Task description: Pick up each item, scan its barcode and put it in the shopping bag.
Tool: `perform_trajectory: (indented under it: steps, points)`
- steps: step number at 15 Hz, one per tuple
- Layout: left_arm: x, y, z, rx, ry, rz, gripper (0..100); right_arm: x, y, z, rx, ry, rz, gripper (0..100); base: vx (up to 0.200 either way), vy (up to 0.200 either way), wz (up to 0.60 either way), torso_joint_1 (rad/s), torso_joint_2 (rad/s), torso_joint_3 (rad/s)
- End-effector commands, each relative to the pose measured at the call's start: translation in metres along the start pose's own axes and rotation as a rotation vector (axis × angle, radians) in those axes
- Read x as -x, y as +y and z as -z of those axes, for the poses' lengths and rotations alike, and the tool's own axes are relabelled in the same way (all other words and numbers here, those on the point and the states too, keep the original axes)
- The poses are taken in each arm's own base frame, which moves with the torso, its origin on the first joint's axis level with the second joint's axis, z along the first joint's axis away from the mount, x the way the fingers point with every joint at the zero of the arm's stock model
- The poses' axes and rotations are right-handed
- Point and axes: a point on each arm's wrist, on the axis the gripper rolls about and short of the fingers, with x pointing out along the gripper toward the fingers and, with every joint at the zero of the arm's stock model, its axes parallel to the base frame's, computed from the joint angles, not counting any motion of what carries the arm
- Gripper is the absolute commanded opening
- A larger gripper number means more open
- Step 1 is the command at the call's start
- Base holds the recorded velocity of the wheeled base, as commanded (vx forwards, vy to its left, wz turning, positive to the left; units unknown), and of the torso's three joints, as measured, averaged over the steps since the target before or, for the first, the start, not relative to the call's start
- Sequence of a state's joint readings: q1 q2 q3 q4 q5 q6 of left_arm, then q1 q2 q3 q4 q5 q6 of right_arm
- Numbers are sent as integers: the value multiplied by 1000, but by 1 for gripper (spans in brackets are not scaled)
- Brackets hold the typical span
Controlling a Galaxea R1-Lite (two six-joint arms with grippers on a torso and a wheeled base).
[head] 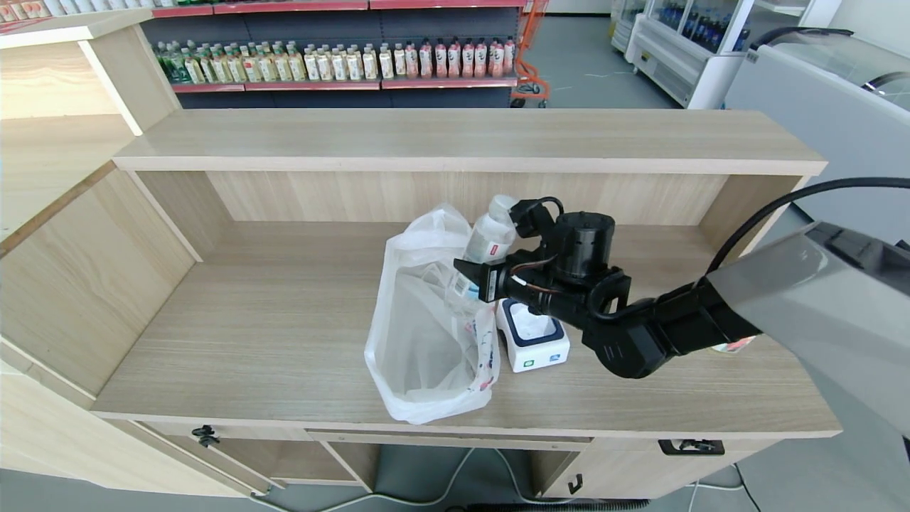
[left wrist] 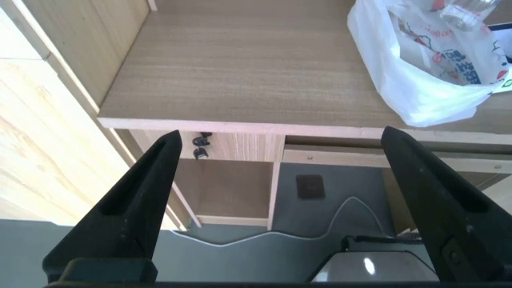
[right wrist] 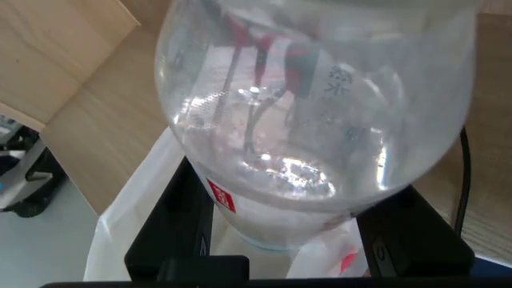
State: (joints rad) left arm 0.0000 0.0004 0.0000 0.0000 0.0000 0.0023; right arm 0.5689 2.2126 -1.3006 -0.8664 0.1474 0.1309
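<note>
Right gripper (head: 478,274) clamps a clear bottle (head: 489,238) — tilted, seemingly just above the shopping bag (head: 419,334) on the table (head: 270,334), beside a white scanner (head: 533,343). Left gripper (left wrist: 282,140) hangs jaws apart — off the table's front edge.

One of each on the desk, and two tools.
There is one clear bottle (head: 489,238), one white plastic bag (head: 419,341), one white scanner (head: 533,340) and one wooden desk (head: 249,334). The tools number two: the right tool (head: 495,245) and the left tool (left wrist: 280,140). One shelf (head: 341,85) behind carries a single long row of drink bottles (head: 334,62), too small to count.
</note>
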Motion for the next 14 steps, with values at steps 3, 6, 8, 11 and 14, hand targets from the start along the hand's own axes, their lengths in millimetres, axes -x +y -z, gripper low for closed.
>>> perform_trajectory:
  steps: [3, 6, 8, 11, 14]
  points:
    - [0, 0, 0, -1, 0, 0, 100, -12, -1, 23, 11, 37, 0, 0, 0, 0, 0, 0, 0, 0]
    - [0, 0, 0, -1, 0, 0, 100, -21, -5, 45, 53, 33, -3, 0, 0, 0, 0, 0, 0, 0]
    - [0, 0, 0, -1, 0, 0, 100, -23, -7, 57, 70, 55, 1, 0, 0, 0, 0, 0, 0, 0]
    - [0, 0, 0, -2, 0, 0, 100, -27, -13, 70, 106, 76, 9, 0, 0, 0, 0, 0, 0, 0]
    - [0, 0, -1, -4, -3, 0, 100, -32, -16, 83, 168, 81, 6, 0, 0, 0, 0, 0, 0, 0]
